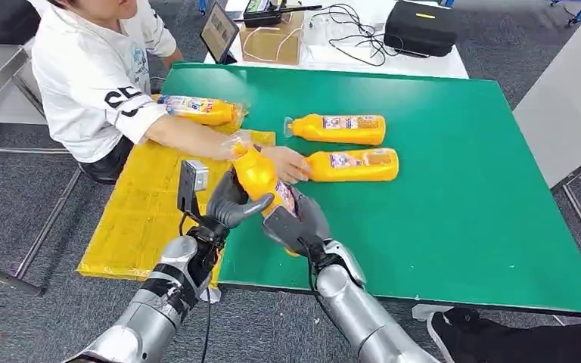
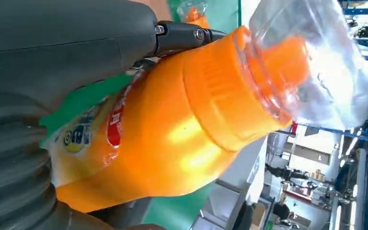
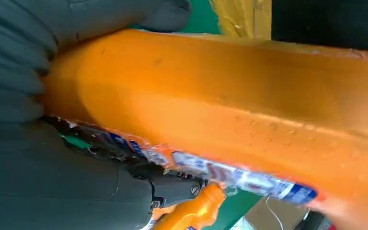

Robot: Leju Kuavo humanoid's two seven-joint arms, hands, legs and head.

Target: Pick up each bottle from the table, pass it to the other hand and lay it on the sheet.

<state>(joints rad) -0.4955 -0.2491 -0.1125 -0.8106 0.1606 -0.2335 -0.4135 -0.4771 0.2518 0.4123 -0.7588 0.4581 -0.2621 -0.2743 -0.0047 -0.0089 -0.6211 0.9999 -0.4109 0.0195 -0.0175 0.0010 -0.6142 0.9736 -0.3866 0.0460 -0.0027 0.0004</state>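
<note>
Orange bottle (image 1: 261,178) with clear cap and colourful label, clasped in both left robot hand (image 1: 231,203) and right robot hand (image 1: 299,223)

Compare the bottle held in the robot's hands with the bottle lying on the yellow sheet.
The held bottle is up off the table, tilted, gripped by the left hand and right hand; the sheet bottle lies flat and untouched. The held bottle is over the green table; the other rests on the yellow sheet. Both are orange, labelled, with clear caps.

Held bottle (image 1: 261,178): base hidden behind right hand (image 1: 296,223), far end cut off by frame edge in right wrist view.
</note>
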